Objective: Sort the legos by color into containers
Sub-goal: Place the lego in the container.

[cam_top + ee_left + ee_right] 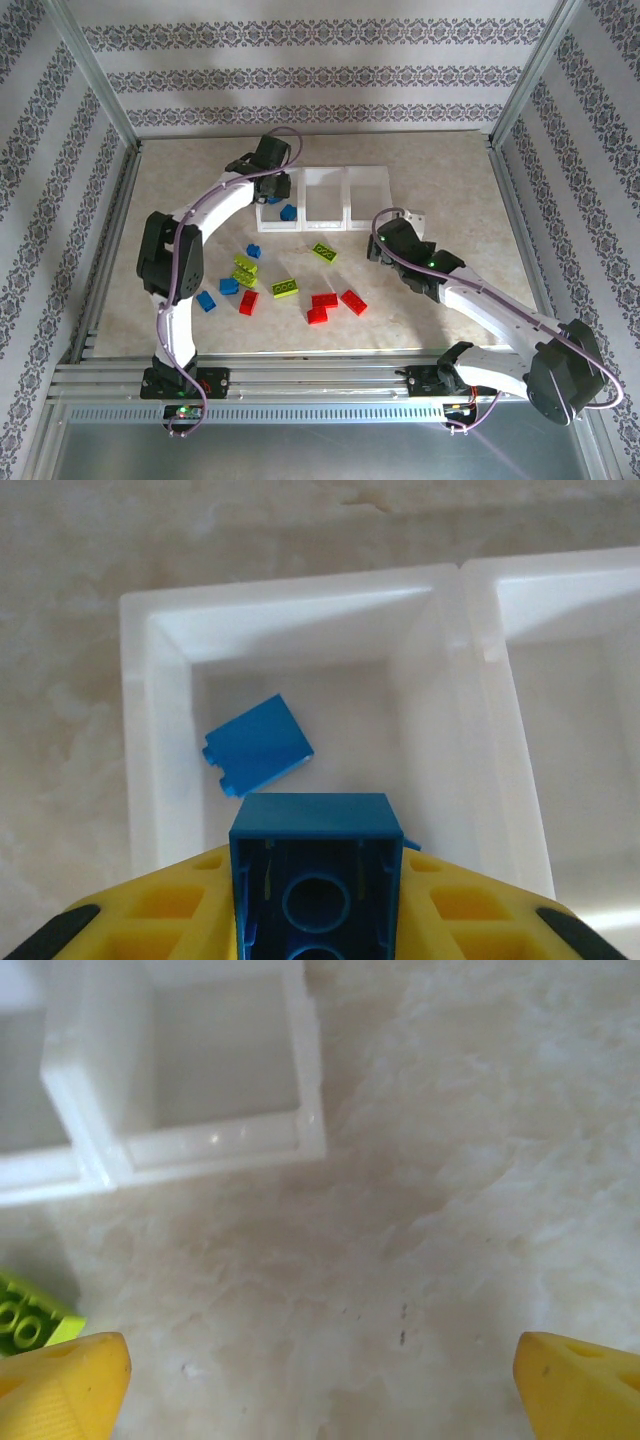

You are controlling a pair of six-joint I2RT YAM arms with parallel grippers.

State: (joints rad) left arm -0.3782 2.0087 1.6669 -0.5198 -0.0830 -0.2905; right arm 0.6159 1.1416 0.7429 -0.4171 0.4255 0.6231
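My left gripper [270,178] hangs over the left bin [262,222] and is opening to let go of a blue brick [316,865], hollow side toward the camera between the yellow fingers [150,910]. A second blue brick [258,745] lies on that bin's floor [288,212]. The middle bin [325,222] and right bin [368,168] hold nothing I can see. My right gripper [320,1390] is open well above bare table near the right bin [220,1145], with a lime green brick [28,1322] at its left. Loose blue [229,286], green [285,288] and red bricks [325,299] lie on the table.
The loose bricks are scattered in front of the bins, between the two arms. The marble-patterned table [450,180] is framed by aluminium rails [300,375] and patterned walls. The middle bin's wall [480,650] adjoins the left bin.
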